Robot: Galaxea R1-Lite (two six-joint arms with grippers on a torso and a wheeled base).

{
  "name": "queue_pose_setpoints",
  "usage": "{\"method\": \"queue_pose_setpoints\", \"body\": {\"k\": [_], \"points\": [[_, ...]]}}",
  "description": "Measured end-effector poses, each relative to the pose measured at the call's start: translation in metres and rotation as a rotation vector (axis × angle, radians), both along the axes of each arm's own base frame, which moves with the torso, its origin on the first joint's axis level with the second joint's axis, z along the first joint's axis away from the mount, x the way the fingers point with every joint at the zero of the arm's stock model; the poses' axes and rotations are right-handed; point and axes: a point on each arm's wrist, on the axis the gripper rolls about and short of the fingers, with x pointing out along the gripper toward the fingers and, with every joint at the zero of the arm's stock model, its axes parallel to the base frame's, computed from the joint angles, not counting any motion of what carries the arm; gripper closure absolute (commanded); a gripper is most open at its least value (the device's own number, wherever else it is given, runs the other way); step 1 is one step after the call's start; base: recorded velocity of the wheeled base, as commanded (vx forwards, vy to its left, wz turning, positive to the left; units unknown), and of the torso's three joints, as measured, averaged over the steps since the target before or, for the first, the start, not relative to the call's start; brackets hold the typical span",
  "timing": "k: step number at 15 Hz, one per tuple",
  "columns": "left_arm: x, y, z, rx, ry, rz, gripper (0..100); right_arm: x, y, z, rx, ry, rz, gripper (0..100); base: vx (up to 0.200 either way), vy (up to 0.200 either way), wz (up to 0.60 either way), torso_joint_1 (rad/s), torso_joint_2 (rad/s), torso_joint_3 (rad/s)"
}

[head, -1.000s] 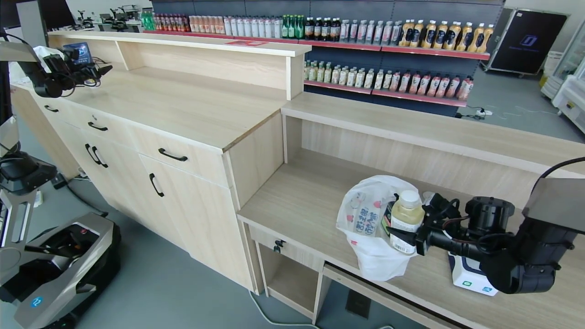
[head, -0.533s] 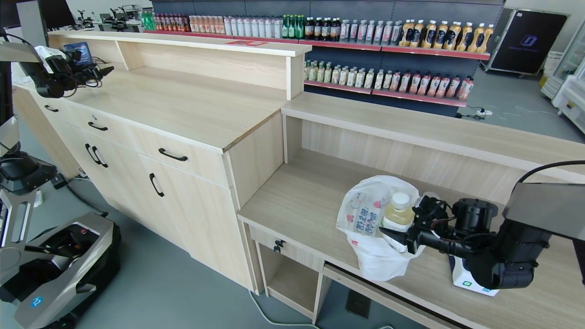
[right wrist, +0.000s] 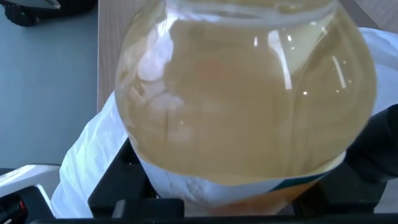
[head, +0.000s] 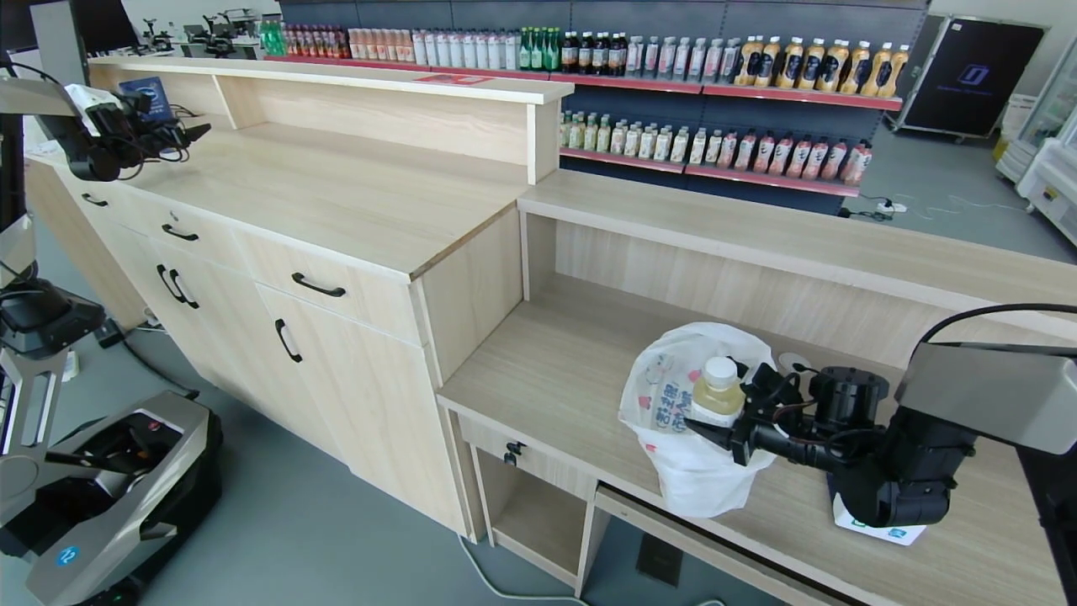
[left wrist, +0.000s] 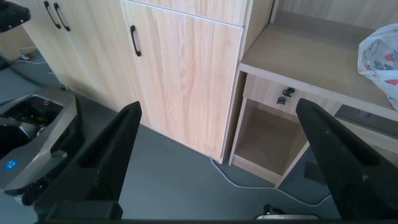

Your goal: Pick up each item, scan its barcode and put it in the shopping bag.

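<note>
- Change: the right gripper (head: 725, 406) has come down and toward the left of the frame with the bottle (head: 715, 389), which now sits lower in the mouth of the shopping bag (head: 694, 480) than a second ago. The left gripper (head: 181, 133) has stayed still at the upper left.
- Left gripper: upper left of the head view, held above the far end of the upper counter (head: 336, 194). Its fingers (left wrist: 124, 143) are spread wide with nothing between them. In the left wrist view (left wrist: 219, 109) it looks down on cabinet doors (left wrist: 180, 74) and grey floor.
- Blue screen (head: 145, 87): upper left, just behind the left gripper.
- Drink shelves (head: 715, 84): top centre to upper right, two rows of bottles.
- Lower counter (head: 555, 362): centre to lower right; the bag stands on it.
- Shopping bag: white plastic, lower centre-right, mouth open upward; also seen at the right edge of the left wrist view (left wrist: 380, 59).
- Bottle: pale yellow drink, white cap, upright, partly inside the bag's mouth. In the right wrist view (right wrist: 249, 93) white bag plastic (right wrist: 93, 155) lies beside it.
- Right gripper: lower right, clamped on the bottle's body.
- White device (head: 875, 528): lower right on the counter, partly hidden by the right arm.
</note>
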Motion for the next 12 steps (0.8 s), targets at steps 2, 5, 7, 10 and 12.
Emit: {"method": "queue_pose_setpoints", "body": {"k": [2,5,7,10,12], "points": [[0.0,0.0,0.0,0.0,0.0,0.0,0,-0.002,-0.001,-0.008,-0.003,0.017,0.0,100,0.0,0.0,0.0,0.0,0.0,0.0],[0.0,0.0,0.0,0.0,0.0,0.001,0,-0.005,-0.005,-0.018,-0.007,0.047,-0.01,100,0.0,0.0,0.0,0.0,0.0,0.0],[0.0,0.0,0.0,0.0,0.0,0.001,0,-0.005,-0.006,-0.022,-0.009,0.053,-0.013,100,0.0,0.0,0.0,0.0,0.0,0.0],[0.0,0.0,0.0,0.0,0.0,0.0,0,-0.006,-0.008,-0.026,-0.014,0.063,-0.014,0,0.0,0.0,0.0,0.0,0.0,0.0],[0.0,0.0,0.0,0.0,0.0,0.0,0,-0.007,-0.011,-0.027,-0.014,0.068,-0.016,0,0.0,0.0,0.0,0.0,0.0,0.0]]}}
